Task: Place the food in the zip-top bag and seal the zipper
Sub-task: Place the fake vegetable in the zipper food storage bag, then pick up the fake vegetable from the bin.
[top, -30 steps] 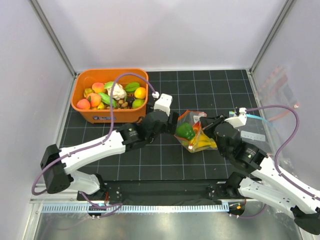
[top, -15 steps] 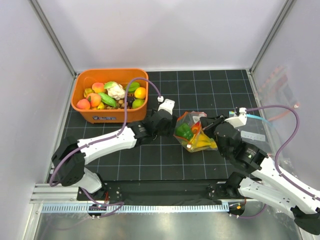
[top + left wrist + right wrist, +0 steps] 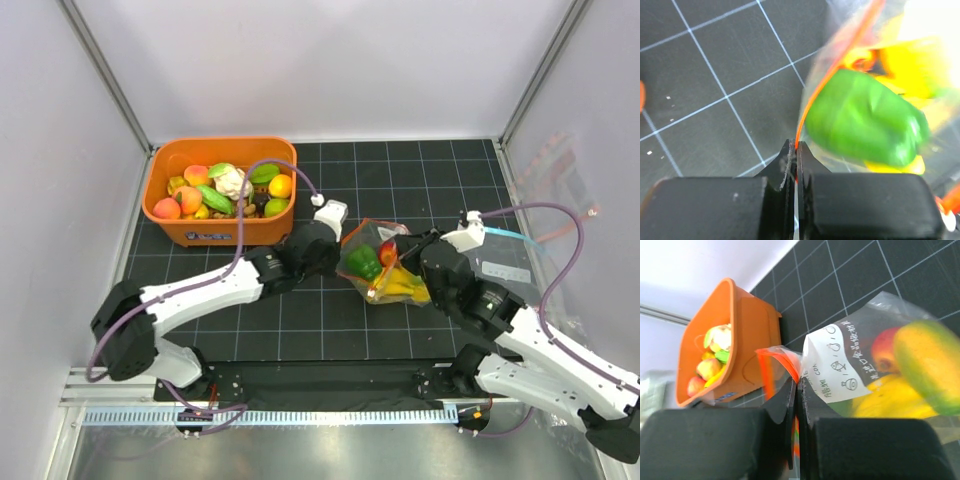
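The zip-top bag (image 3: 385,268) is held up over the black grid mat between my two arms. It holds food: a green piece (image 3: 364,263), a yellow banana (image 3: 403,285) and a red piece (image 3: 387,251). My left gripper (image 3: 343,257) is shut on the zipper (image 3: 807,107) at the bag's left end, the red-orange strip running out from its closed jaws (image 3: 796,150). My right gripper (image 3: 413,249) is shut on the bag's mouth at the right end (image 3: 799,382). More food (image 3: 225,188) fills the orange bin (image 3: 222,233).
The orange bin stands at the back left, close behind my left arm. A flat clear bag (image 3: 510,268) with a blue strip lies on the mat at the right. White walls enclose the mat on three sides.
My left gripper moved in to the bag's left end and shut on the zipper strip. The bag shifted slightly and pulled flatter. The right gripper kept its hold.
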